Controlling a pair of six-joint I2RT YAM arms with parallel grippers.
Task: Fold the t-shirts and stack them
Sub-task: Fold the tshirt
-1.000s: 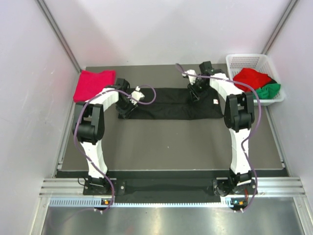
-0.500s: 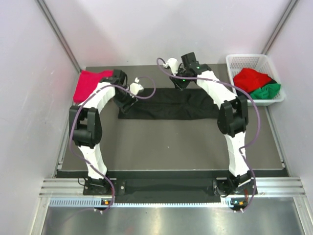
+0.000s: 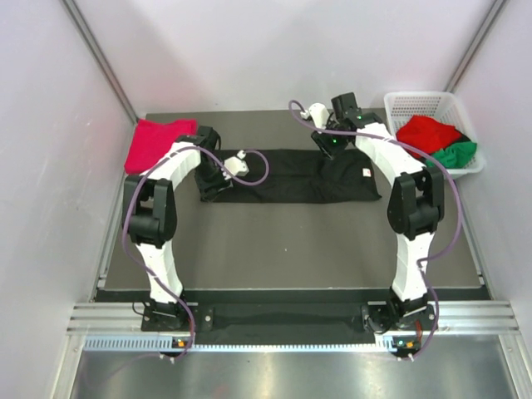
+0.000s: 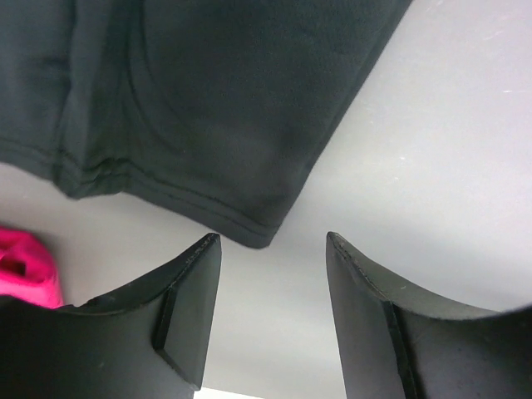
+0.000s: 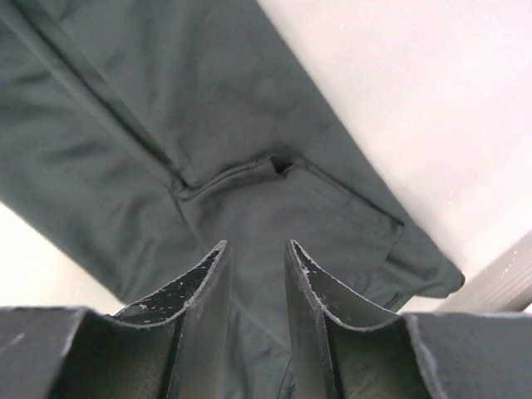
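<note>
The black t-shirt (image 3: 291,176) lies folded into a long strip across the back of the mat, its small white tag (image 3: 366,173) near the right end. My left gripper (image 3: 209,184) is open and empty at the strip's left end. In the left wrist view (image 4: 270,249) a hemmed corner of the black cloth (image 4: 208,125) lies just past the fingertips. My right gripper (image 3: 327,147) hovers over the strip's upper right part. Its jaws (image 5: 256,243) stand a narrow gap apart above the black cloth (image 5: 208,125), nothing pinched. A crimson-pink t-shirt (image 3: 158,143) lies folded at the back left.
A white mesh basket (image 3: 432,98) at the back right holds a bright red t-shirt (image 3: 428,133) and a green one (image 3: 457,154). The crimson-pink cloth (image 4: 25,270) shows at the left edge of the left wrist view. Grey walls close in on both sides.
My right gripper swung left off the shirt's back edge, then came back right over the strip. My left gripper shifted slightly along the left end. The strip's right end stayed in place.
</note>
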